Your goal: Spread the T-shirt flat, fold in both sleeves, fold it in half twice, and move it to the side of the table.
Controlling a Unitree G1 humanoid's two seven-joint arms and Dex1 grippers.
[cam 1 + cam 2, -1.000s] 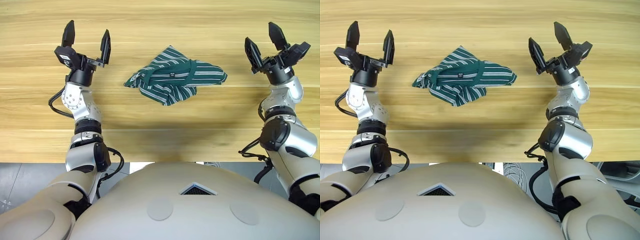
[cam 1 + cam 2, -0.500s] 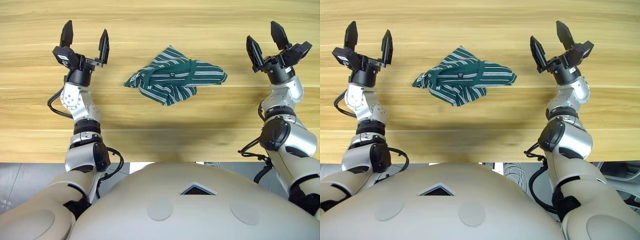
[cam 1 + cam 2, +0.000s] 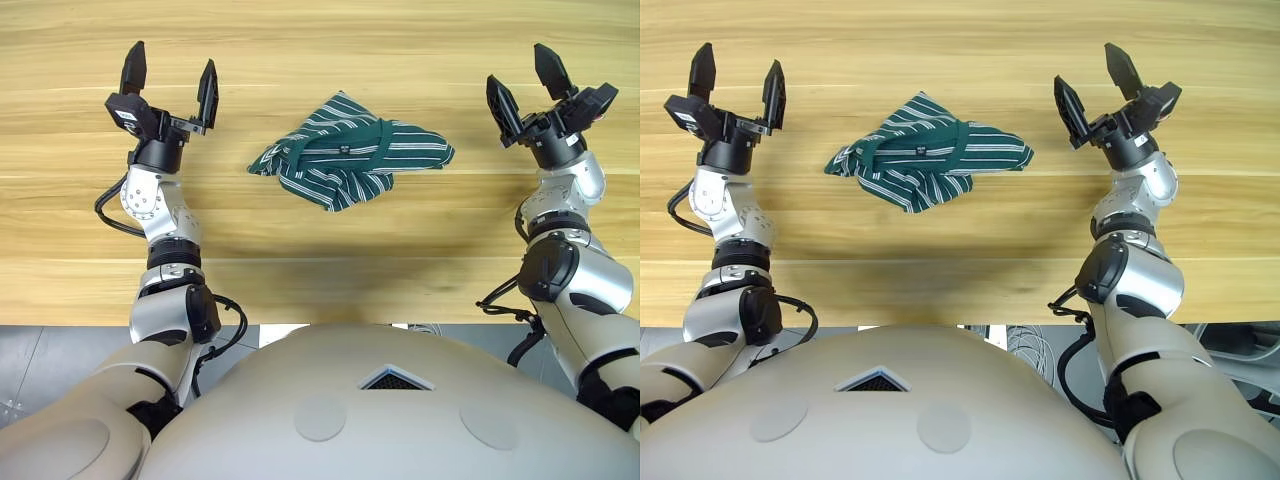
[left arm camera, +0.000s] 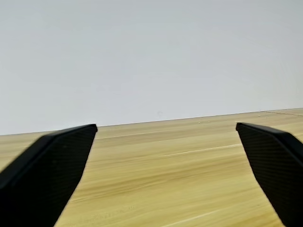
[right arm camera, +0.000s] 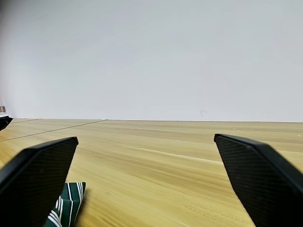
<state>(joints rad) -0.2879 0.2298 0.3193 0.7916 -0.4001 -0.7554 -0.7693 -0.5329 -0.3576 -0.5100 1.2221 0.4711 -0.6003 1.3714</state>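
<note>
One crumpled green-striped T-shirt

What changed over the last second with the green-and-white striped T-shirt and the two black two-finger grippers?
Very little. The right gripper drifted slightly toward the crumpled green-and-white striped T-shirt; the left gripper edged slightly away from it. Nothing was grasped or released. Both stay open above the light wooden table, and the T-shirt lies bunched in the same spot between them.

left gripper fingers spread, right gripper likewise
</note>
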